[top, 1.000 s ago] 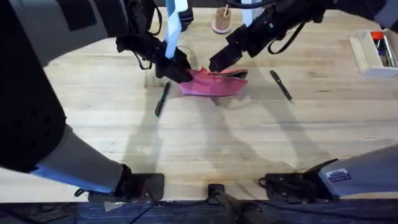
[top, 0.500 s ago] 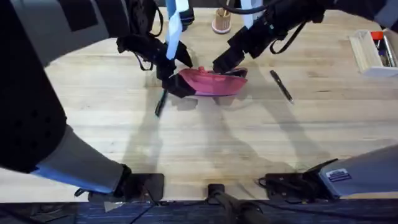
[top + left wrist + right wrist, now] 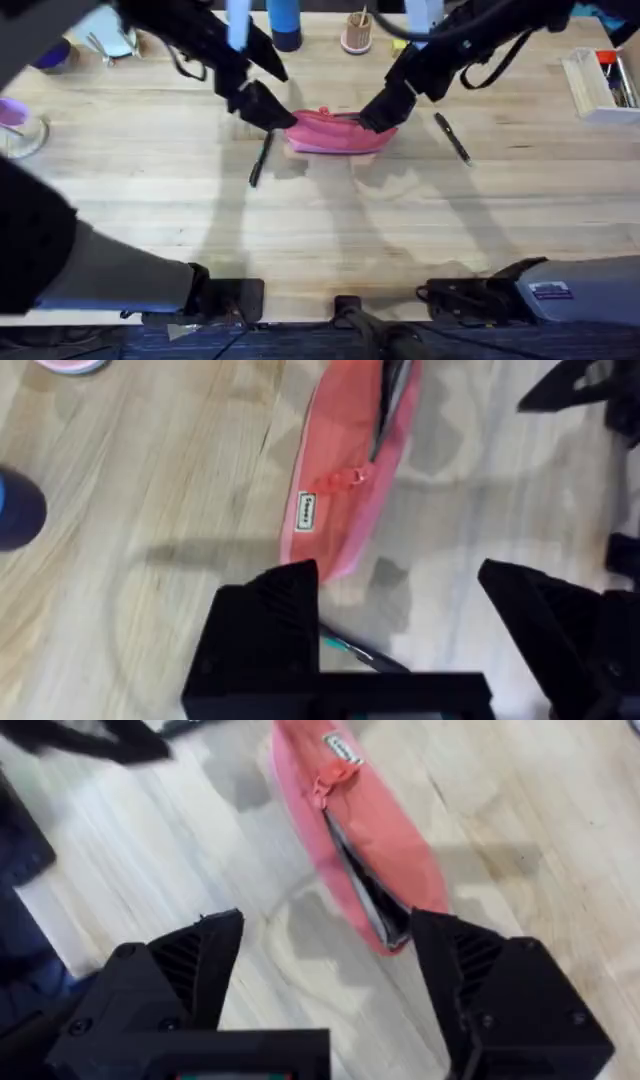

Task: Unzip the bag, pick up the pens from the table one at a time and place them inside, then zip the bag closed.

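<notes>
The pink bag (image 3: 338,133) lies on the table (image 3: 320,230), its zipper partly open toward the right end, with the reddish pull (image 3: 345,478) near the middle. My left gripper (image 3: 262,105) hovers open just off the bag's left end, touching nothing. My right gripper (image 3: 378,113) stands open at the bag's right end, its fingers well above the gaping zipper (image 3: 362,892). One black pen with a greenish section (image 3: 260,160) lies left of the bag; it is the pen (image 3: 352,650) seen in the left wrist view. The other pen (image 3: 452,138) lies to the right.
A wooden tray (image 3: 590,95) holding red-capped markers sits at the right edge. A cup of sticks (image 3: 356,35) and a blue bottle (image 3: 285,28) stand behind the bag. A glass (image 3: 18,135) is at far left. The near half of the table is bare.
My left gripper has let go of the bag's left end and pulled back up and left. The bag has settled flat. My right gripper moved a little right and up above the bag.
</notes>
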### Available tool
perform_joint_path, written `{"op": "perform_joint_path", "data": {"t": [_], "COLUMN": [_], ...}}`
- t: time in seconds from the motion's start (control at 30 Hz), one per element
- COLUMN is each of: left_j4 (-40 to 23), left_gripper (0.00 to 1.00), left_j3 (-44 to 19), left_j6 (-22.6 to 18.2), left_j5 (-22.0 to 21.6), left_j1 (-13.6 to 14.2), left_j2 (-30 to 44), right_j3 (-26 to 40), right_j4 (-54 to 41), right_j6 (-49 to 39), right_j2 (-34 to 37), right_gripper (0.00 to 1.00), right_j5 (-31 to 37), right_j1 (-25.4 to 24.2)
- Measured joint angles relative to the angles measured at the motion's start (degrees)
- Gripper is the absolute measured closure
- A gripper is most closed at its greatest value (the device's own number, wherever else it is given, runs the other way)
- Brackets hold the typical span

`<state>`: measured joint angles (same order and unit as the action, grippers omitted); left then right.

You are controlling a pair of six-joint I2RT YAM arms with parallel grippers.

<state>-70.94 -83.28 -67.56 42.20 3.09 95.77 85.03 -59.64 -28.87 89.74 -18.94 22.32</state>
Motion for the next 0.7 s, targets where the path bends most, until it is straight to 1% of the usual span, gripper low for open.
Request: {"op": "perform_joint_path", "data": {"t": [0.13, 0.23, 0.4, 0.47, 0.57, 0.7], "left_j4": [-4.8, -8.3, -11.6, -13.0, -14.8, -15.4], "left_gripper": [0.007, 0.007, 0.007, 0.007, 0.007, 0.007], "left_j3": [-0.9, -0.9, -0.9, -0.9, -0.9, -0.9], "left_j6": [-0.2, -1.7, -3.1, -3.4, -3.7, -3.9], "left_j5": [1.7, 3.7, 5.4, 5.8, 6.0, 5.8], "left_j1": [-3.0, -5.8, -9.5, -10.1, -10.1, -10.1], "left_j2": [-3.4, -6.5, -12.8, -15.4, -19.0, -22.7], "right_j3": [0.0, 0.0, 0.0, 0.0, 0.0, 0.0], "right_j4": [-0.2, -0.2, -0.2, -0.2, 0.5, 2.7], "right_j6": [-1.8, -3.7, -6.3, -6.9, -7.5, -7.7], "right_j2": [0.0, 0.0, 0.0, 0.0, 0.0, 0.0], "right_gripper": [0.006, 0.005, 0.005, 0.005, 0.005, 0.005], "right_j5": [3.6, 5.7, 7.4, 7.8, 8.2, 8.4], "right_j1": [2.6, 4.2, 5.4, 5.4, 5.4, 5.4]}}
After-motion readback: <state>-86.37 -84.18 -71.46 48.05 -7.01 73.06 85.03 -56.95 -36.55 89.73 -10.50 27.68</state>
